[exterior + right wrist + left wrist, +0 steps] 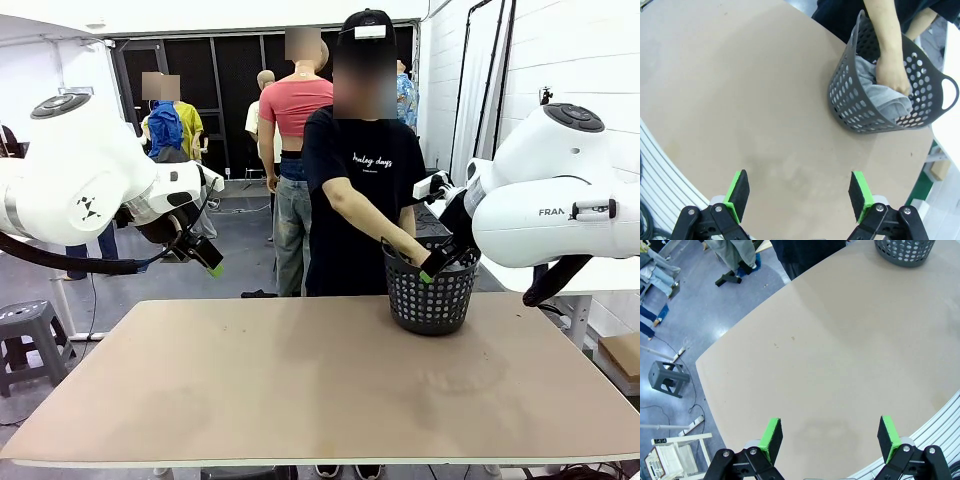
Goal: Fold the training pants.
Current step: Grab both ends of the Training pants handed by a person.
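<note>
The training pants (885,102) lie crumpled in the basket (847,107) under the person's hand (892,75), ahead of the right arm (560,190) with its released jaws and well apart from the left arm (80,180), also released.

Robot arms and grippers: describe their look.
The left arm and right arm are rounded glossy white shells; the right bears dark lettering, a black cable trails under the left. The left gripper and right gripper are black linkages with green pads.

Grey glossy floor (240,255), white wall (570,50) rt, dark panels (230,80) at back (grey stool (22,315) lt).
</note>
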Available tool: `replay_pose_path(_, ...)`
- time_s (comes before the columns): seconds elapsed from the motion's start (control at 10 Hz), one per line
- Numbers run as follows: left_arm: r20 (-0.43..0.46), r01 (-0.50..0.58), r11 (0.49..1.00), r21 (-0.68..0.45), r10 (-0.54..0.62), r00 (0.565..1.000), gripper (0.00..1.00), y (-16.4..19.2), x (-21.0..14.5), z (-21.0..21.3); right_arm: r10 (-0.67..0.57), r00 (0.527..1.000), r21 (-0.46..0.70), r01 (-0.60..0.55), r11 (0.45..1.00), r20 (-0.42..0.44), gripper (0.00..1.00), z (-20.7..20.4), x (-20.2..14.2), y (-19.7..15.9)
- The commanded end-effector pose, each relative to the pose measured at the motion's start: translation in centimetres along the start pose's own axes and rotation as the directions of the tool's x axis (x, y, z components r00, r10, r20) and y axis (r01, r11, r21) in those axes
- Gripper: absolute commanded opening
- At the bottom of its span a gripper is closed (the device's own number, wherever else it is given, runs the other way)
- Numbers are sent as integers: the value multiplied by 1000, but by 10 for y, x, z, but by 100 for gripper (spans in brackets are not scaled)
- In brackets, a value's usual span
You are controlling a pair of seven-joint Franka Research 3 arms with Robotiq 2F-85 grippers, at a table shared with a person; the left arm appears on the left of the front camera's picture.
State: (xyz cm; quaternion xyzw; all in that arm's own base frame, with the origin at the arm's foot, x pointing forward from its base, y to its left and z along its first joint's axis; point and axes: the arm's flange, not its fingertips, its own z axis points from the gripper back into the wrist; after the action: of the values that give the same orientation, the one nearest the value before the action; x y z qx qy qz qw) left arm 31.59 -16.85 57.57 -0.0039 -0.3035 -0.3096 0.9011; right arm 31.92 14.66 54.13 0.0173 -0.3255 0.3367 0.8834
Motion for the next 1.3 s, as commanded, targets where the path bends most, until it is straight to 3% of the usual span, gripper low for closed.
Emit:
replay_pose_path(0.0, 4, 11, 1000, 1, -11, 1000, 100, 1, 0, 0, -5, 1000, -3, 5, 1000, 9, 100, -2, 0, 0)
replay_pose_path(1.2, 4, 11, 1000, 1, -11, 1000, 100, 1, 0, 0, -5, 1000, -3, 5, 1000, 9, 100, -2, 0, 0)
